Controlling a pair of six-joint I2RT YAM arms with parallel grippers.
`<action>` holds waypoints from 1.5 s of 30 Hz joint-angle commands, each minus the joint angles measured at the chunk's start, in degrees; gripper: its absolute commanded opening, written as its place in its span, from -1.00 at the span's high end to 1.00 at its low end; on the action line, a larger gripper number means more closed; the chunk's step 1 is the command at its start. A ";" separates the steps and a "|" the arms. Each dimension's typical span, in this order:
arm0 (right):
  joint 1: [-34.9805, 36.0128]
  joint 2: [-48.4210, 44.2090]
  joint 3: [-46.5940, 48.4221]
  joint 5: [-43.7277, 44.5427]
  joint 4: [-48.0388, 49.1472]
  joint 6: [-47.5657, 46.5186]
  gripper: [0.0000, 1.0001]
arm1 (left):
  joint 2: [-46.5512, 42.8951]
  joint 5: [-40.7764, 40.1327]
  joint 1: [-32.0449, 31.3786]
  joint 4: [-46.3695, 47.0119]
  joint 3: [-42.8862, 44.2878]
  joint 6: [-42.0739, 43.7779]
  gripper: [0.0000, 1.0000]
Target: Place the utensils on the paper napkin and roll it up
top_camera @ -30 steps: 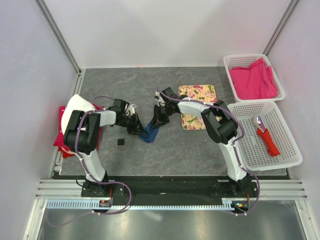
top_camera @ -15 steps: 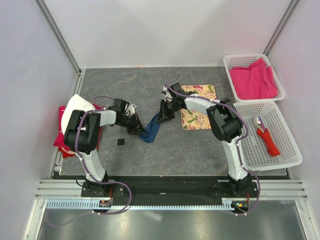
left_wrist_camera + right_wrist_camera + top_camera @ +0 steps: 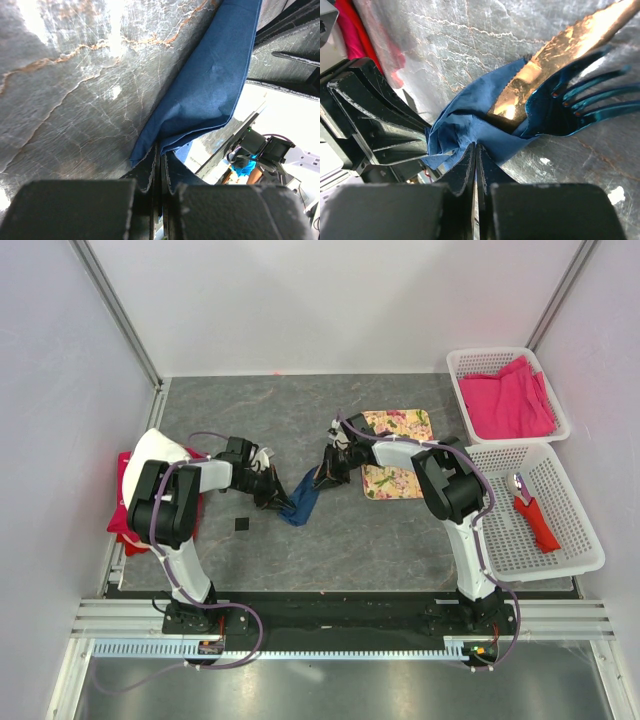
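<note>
Glossy teal fork and serrated, gold-glinting knife poke from the crumpled dark-blue napkin mid-table. Bare veined stone tabletop surrounds it, with the floral mat near on the right. The left gripper and right gripper each pinch a napkin edge, jaws closed; the right one was slightly ajar a second ago.
</note>
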 commanded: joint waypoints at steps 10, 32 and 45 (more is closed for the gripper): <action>-0.09 3.35 -3.84 5.51 1.23 1.75 0.96 | -6.72 1.00 -2.63 -0.47 1.72 0.89 0.96; 0.52 3.61 -3.84 10.35 -1.58 1.40 1.00 | -2.77 4.08 -9.58 12.26 0.75 -8.77 0.96; 0.70 3.00 -3.49 9.21 -2.11 0.52 0.93 | 4.26 0.39 -10.46 12.89 -1.00 -9.57 0.96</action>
